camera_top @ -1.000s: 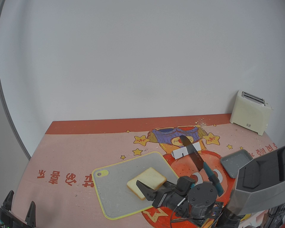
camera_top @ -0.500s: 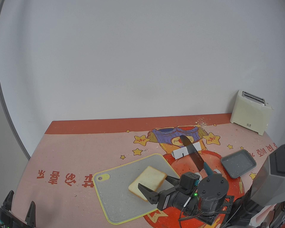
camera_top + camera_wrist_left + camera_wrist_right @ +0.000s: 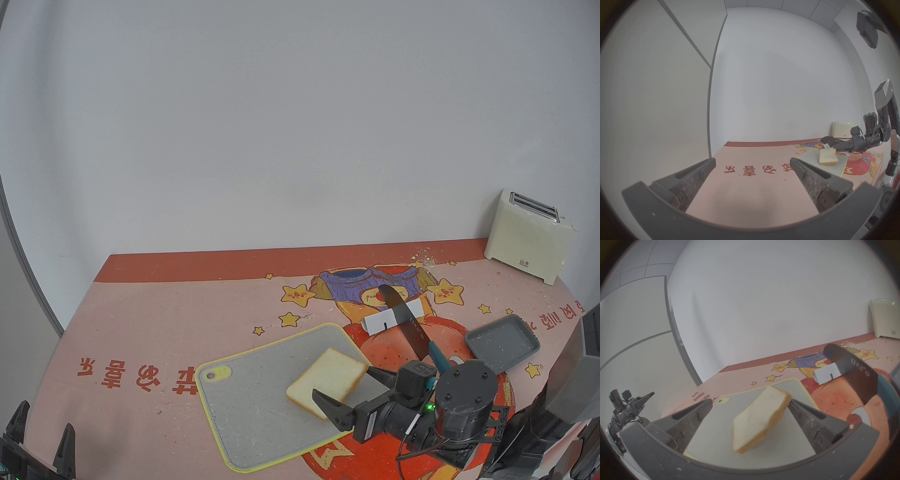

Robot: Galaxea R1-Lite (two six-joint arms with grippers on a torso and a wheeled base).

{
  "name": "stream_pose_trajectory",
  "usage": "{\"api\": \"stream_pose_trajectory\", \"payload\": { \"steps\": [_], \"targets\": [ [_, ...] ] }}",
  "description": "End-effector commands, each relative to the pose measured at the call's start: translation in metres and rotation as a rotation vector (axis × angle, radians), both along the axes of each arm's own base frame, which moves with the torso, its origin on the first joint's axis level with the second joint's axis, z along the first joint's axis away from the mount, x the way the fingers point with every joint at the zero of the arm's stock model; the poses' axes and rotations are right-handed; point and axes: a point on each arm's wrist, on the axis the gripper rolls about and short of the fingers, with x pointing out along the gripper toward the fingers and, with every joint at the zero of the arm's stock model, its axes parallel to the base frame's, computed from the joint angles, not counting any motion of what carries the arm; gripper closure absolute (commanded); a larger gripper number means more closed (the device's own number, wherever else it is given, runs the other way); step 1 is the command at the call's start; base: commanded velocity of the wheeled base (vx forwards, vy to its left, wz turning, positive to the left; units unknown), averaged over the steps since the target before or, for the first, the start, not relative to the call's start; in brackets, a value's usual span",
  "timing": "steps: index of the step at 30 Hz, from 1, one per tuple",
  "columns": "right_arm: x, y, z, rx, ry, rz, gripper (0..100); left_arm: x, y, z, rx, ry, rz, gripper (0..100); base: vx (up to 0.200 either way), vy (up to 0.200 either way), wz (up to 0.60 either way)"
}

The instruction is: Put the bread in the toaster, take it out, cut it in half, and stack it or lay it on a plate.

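In the head view the bread (image 3: pixel 325 378) is one whole, uncut slice on the grey cutting board (image 3: pixel 250 400). It is tilted with one edge raised, between the widely spread fingers of the right tool (image 3: pixel 349 389), which clamps nothing. The toaster (image 3: pixel 528 236) stands well apart at the table's (image 3: pixel 156 312) far right corner, with nothing sticking out of its slots. Whether the slice has been toasted cannot be told. Cutting and plating look to be left. The knife (image 3: pixel 409 328) lies just beyond the right tool, its blade across a white holder (image 3: pixel 381 323). The grey plate (image 3: pixel 502 342) sits bare to the right of it. The left tool (image 3: pixel 40 437) waits at the near left corner.

In the left wrist view the left tool (image 3: pixel 750 164) is wide open with nothing in it, above bare table. The bread is far off on the board.

In the right wrist view the slice leans with its upper corner against one finger, the other finger standing apart. The knife blade lies close beside, likely in the way of any swing toward the toaster or plate.
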Motion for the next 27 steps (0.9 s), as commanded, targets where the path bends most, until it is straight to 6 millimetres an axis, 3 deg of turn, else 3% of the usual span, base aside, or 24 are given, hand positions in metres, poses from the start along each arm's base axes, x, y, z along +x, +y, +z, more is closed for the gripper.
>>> {"api": "stream_pose_trajectory", "payload": {
  "steps": [1, 10, 18, 21, 27],
  "targets": [
    [-0.011, -0.006, 0.005, -0.002, 0.001, 0.025, 0, 0.001, 0.0, -0.005, 0.0, 0.007, 0.0, 0, 0.0, 0.0, 0.0],
    [-0.009, -0.01, 0.012, 0.047, 0.005, -0.001, 0, 0.001, 0.0, -0.005, -0.002, 0.007, 0.001, 0, 0.0, 0.0, 0.0],
    [-0.015, -0.018, 0.04, 0.223, 0.016, -0.01, 0, 0.001, 0.0, -0.005, 0.001, 0.006, 0.0, 0, 0.0, 0.0, 0.0],
    [-0.016, -0.018, 0.037, 0.267, 0.096, -0.006, 0, 0.001, 0.0, -0.005, 0.003, 0.007, -0.002, 0, 0.0, 0.0, 0.0],
    [-0.014, -0.013, 0.009, 0.264, 0.289, -0.047, 0, 0.001, 0.0, -0.005, 0.004, 0.006, -0.002, 0, 0.0, 0.0, 0.0]
  ]
}}
